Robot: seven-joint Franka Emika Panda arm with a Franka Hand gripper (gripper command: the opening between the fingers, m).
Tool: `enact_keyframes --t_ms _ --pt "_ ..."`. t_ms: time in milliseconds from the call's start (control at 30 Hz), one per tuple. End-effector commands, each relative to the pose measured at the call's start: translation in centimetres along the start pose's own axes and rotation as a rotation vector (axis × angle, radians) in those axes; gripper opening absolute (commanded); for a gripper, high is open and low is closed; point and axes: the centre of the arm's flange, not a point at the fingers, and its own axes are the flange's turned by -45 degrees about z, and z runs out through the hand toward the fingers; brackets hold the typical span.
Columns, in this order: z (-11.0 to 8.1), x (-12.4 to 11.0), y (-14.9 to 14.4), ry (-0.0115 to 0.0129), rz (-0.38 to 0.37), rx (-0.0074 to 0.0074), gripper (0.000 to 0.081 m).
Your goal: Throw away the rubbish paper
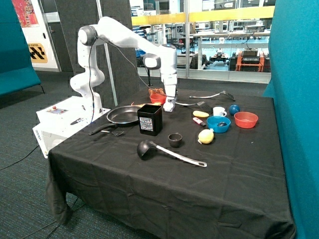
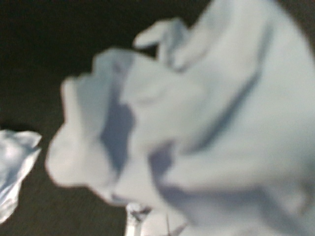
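A white Franka arm's two-finger gripper (image 1: 169,106) sits low at the black bin's (image 1: 150,119) one o'clock, jaws apparently clamped on a crumpled white paper wad (image 2: 197,128), seemingly for binning; another wad (image 2: 15,162) lies beside.

Rubbish paper, first wad (image 2: 197,123): crumpled white paper, irregular and lumpy, with deep folds and shadowed creases. In the wrist view it fills the centre and right of the frame, very close to the camera. In the outside view it appears as a small white lump (image 1: 169,105) just right of frame centre. Second wad (image 2: 15,167): crumpled white paper at the left edge, lower half, on black cloth, apart from the first.
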Motion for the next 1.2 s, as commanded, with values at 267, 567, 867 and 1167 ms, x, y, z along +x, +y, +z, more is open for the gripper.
enact_keyframes --t_ms 267,567,867,1167 --pt "-8.7 -8.1 1.4 -0.0054 0.177 0.0026 0.0000" --pt "-9.4 -12.3 4.0 -0.0055 0.273 0.0024 0.0000" --pt "-10.5 -13.0 9.1 -0.0057 0.433 0.0019 0.0000" --pt "-8.4 -13.0 11.7 -0.0057 0.418 0.0020 0.0000"
